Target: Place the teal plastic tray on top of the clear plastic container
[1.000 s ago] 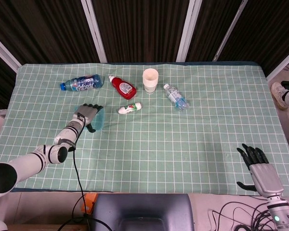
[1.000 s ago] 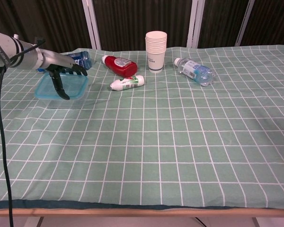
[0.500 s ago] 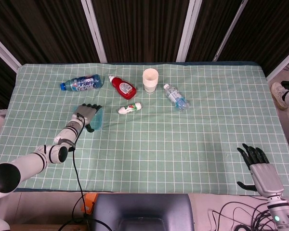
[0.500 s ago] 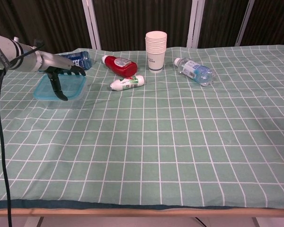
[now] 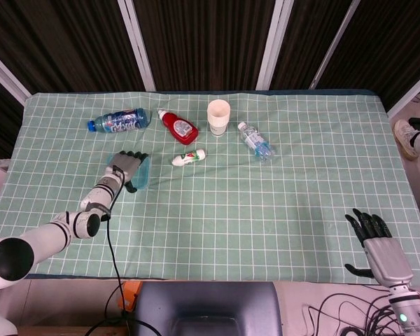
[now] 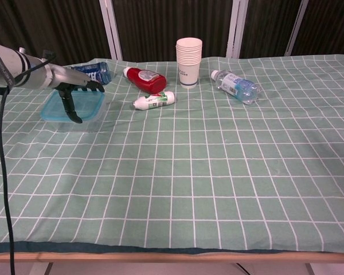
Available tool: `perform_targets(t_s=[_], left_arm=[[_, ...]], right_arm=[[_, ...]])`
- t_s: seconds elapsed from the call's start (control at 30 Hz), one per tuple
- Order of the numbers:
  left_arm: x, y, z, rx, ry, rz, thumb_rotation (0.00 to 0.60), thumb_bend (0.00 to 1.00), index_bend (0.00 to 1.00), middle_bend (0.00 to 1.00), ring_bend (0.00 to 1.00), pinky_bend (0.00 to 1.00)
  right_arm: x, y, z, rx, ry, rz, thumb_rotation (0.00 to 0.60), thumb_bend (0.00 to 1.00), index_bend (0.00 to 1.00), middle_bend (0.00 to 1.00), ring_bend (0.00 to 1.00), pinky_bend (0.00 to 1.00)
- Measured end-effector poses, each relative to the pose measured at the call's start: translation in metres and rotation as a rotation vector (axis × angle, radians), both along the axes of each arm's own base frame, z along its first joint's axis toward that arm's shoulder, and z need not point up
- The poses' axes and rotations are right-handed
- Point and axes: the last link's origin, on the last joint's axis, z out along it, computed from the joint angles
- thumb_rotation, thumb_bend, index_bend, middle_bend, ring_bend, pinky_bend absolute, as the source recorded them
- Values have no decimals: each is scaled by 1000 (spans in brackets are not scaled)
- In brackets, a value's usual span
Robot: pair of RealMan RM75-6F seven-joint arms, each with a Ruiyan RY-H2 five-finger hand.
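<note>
The fingers (image 5: pixel 134 157) of the left hand (image 5: pixel 124 170) lie spread over the teal plastic tray (image 5: pixel 145 173) in the head view, dark tips pointing to the far side, and from above I cannot tell whether they grip the tray or only rest on it; the tray sits at the left of the checked green tablecloth (image 5: pixel 266 210), near a blue-labelled bottle (image 5: pixel 119 120), a red sauce bottle (image 5: pixel 178 126), a small white bottle (image 5: pixel 189 157), a paper cup stack (image 5: pixel 218 116) and a clear water bottle (image 5: pixel 255 141). The right hand (image 5: pixel 374 241) hangs off the near right edge with fingers apart, holding nothing. In the chest view the left hand (image 6: pixel 69 91) has its fingers reaching down onto the tray (image 6: pixel 92 106) with the thumb hanging over its middle, and the tray appears to sit level on the clear plastic container (image 6: pixel 83 122), whose pale wall shows just beneath the near rim. By the look of it the placing is all but done: what seems left is for the hand to let go and lift clear without shifting the tray.
</note>
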Motion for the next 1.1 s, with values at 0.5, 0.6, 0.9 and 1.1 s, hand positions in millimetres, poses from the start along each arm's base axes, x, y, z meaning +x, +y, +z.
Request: perform_targets(t_s=[0.5,0.6,0.9,1.1], left_arm=[[4,-2,-1,10,-1,-11,600,282,0,695,620,669],[5,-2,-2,11,-3,-15,600,283,0,696,620,642],[7,-3,-4,9,-8,-20,600,282,0,694,620,628],[10,-4,-5,11,-15,-27,600,282,0,694,620,624]], right_arm=[[0,0,0,0,-2,2,600,65,0,0,0,0],[0,0,0,0,-2,2,600,65,0,0,0,0],[0,1,1,-1,-4,4,600,65,0,0,0,0],[1,1,1,-1,-7,4,600,65,0,0,0,0]])
